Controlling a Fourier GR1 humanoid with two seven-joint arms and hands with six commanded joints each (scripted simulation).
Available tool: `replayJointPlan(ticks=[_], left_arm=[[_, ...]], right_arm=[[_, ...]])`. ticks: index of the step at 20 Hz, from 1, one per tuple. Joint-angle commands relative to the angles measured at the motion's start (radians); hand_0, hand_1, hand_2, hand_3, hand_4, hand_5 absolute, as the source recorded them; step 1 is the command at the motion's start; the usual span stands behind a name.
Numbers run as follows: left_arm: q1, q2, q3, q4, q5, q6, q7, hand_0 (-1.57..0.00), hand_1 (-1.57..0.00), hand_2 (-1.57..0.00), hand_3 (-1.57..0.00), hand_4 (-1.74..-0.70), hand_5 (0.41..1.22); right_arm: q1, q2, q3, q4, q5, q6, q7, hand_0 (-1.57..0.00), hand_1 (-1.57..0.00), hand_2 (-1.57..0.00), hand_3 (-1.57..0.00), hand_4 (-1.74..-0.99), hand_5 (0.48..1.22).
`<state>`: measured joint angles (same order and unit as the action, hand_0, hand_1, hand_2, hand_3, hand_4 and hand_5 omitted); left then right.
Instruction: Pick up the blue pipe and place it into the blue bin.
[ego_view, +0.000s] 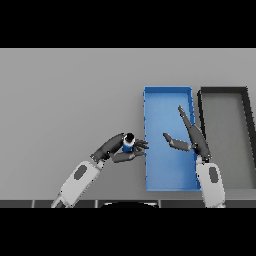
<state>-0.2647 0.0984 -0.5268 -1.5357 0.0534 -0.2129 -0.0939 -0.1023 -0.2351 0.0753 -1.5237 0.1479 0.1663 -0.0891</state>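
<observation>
The blue pipe (128, 143) is a short blue cylinder with a dark end facing up. My left hand (118, 148) is shut on it, fingers and thumb curled round it, just left of the blue bin's (167, 98) left wall and above the table. The blue bin is a long rectangular tray in the middle right. My right hand (192, 139) hovers over the bin's right half, open, with straight fingers pointing up and the thumb out to the left.
A dark grey bin (246, 130) stands directly right of the blue bin, their walls nearly touching. The grey table (65, 100) stretches to the left and back.
</observation>
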Motion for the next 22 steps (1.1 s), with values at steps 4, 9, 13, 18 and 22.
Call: replayJointPlan(ticks=[4,9,13,18,22], left_arm=[[-0.019,-0.009,0.025,0.007,-0.001,-0.015,0.01,-1.57,-1.57,-1.57,-1.57,-1.47,1.221],[-0.005,-0.013,0.032,-0.001,-0.03,-0.027,0.015,-1.57,-1.57,-1.57,-1.57,-1.47,1.221],[0.017,-0.015,0.036,-0.027,-0.039,-0.041,0.015,-1.57,-1.57,-1.57,-1.57,-1.47,1.221],[0.019,-0.024,0.047,-0.016,-0.067,-0.056,0.021,-1.57,-1.57,-1.57,-1.57,-1.47,1.221],[0.005,-0.057,0.055,-0.017,-0.079,-0.059,0.046,-1.57,-1.57,-1.57,-1.57,-1.47,1.221]], right_arm=[[-0.017,0.007,-0.025,-0.058,-0.15,0.094,-0.083,0.0,-0.02,-0.03,0.0,-1.172,0.579],[-0.092,-0.108,-0.021,-0.179,-0.317,0.265,0.007,0.0,0.0,-0.01,0.0,-1.171,0.579],[-0.156,-0.179,0.04,-0.293,-0.366,0.352,0.101,0.0,0.0,0.0,0.0,-1.205,0.539],[-0.224,-0.186,0.119,-0.349,-0.409,0.414,0.18,0.0,0.0,0.0,0.0,-1.249,0.524],[-0.275,-0.155,0.173,-0.342,-0.474,0.437,0.274,0.0,0.0,0.0,0.0,-1.227,0.528]])
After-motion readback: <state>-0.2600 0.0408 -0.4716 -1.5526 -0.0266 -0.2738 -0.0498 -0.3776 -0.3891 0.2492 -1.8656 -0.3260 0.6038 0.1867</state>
